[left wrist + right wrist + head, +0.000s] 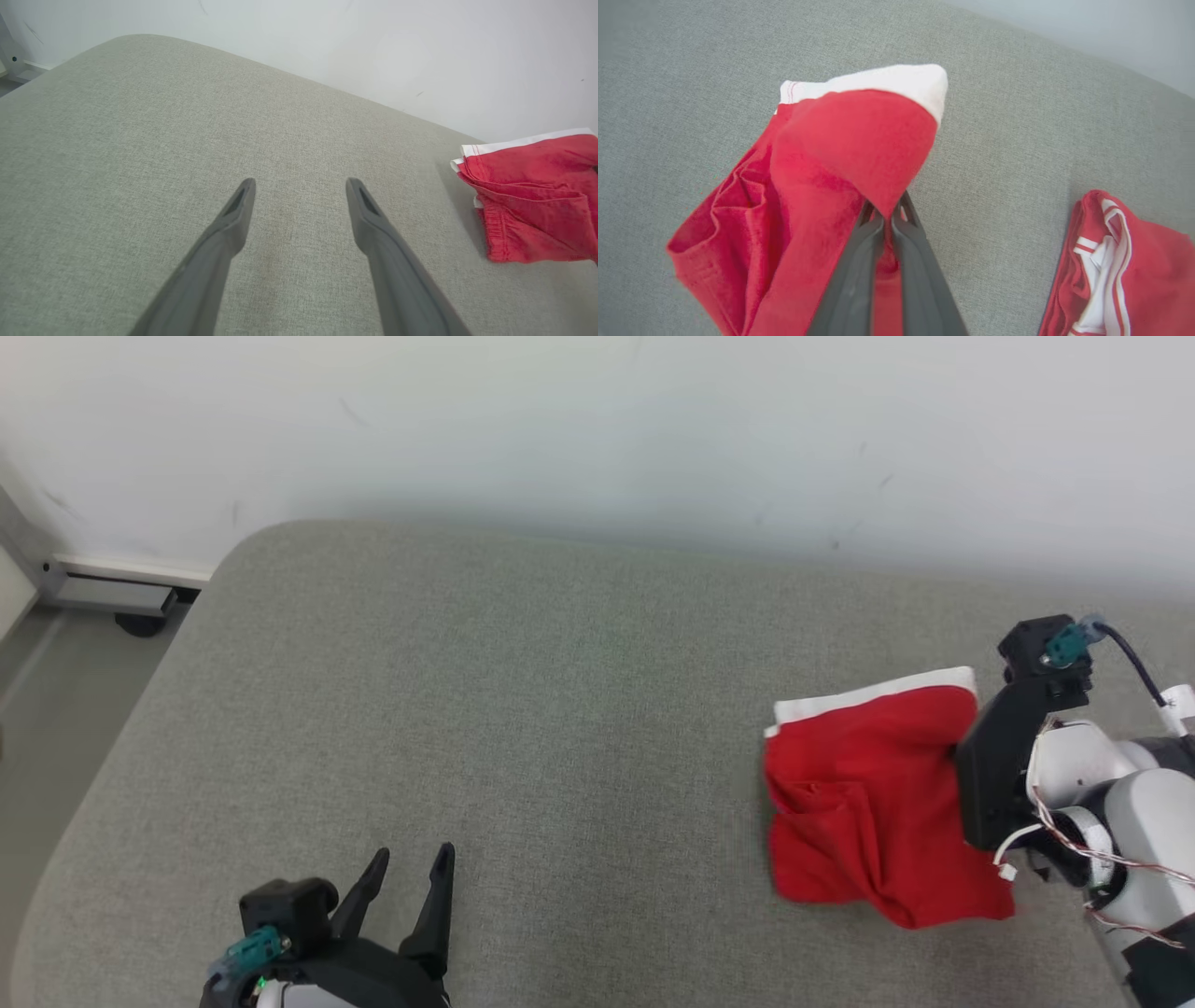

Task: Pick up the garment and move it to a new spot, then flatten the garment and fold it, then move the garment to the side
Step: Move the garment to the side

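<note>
Far left: a strip of floor [37,728] borders the rounded far left corner of the grey fabric-covered surface [560,709]. A white wall [597,420] runs along its far edge.

Near left: the left gripper [414,851] sits above the near edge, jaws spread wide and nothing between them. In its wrist view the fingers [233,224] frame bare grey fabric.

Right: the garment, red shorts [868,803] with a white leg hem, is at the right part of the surface, well apart from the left gripper. The white hem faces the far edge. The cloth is bunched and creased.

Far right: the right gripper [888,224] is closed tight on a red fold of the shorts [822,177], which drape from its fingers. Whether the lower hem touches the surface cannot be determined.

In the right wrist view, a second red-and-white garment [1120,266] lies folded on the surface beside the shorts, apart from them.
</note>
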Tool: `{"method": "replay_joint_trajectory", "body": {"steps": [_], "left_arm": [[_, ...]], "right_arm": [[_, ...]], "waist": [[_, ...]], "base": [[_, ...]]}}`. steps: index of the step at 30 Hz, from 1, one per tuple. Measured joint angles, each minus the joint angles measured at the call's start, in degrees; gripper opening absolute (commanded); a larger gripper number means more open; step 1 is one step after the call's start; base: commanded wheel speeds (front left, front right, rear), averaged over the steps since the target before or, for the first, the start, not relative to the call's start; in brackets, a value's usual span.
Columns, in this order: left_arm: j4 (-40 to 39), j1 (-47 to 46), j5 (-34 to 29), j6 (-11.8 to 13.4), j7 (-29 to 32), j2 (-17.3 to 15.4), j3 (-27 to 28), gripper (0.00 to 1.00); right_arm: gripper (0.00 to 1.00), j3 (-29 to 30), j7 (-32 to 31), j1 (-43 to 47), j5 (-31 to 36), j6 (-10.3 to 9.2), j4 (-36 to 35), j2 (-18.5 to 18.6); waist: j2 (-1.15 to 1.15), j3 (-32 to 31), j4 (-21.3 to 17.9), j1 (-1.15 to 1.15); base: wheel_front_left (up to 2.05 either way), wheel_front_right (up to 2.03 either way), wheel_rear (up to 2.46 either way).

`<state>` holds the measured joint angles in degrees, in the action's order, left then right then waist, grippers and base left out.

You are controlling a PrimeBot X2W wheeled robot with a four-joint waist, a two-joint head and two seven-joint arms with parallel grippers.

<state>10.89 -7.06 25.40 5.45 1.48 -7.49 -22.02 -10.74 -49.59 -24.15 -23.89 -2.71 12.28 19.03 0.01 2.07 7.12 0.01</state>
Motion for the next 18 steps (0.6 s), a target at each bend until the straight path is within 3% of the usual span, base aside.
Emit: {"method": "replay_joint_trajectory", "body": {"steps": [12, 18], "left_arm": [[0.26, 2.63, 0.47, 0.0, -0.53, -0.09, 0.04, 1.0], [-0.58, 4.25, 0.53, 0.01, -0.59, -0.36, 0.23, 1.0]], "right_arm": [[0.0, 2.03, -8.39, 1.53, -0.48, 0.62, -7.6, 5.02], [0.0, 4.63, -11.56, 2.68, -2.27, 0.62, -7.97, 7.62]], "waist": [[-0.01, -2.79, -0.5, -0.01], [0.0, -2.86, -1.35, -0.01]], "base": [[0.0, 0.0, 0.0], [0.0, 0.0, 0.0]]}}
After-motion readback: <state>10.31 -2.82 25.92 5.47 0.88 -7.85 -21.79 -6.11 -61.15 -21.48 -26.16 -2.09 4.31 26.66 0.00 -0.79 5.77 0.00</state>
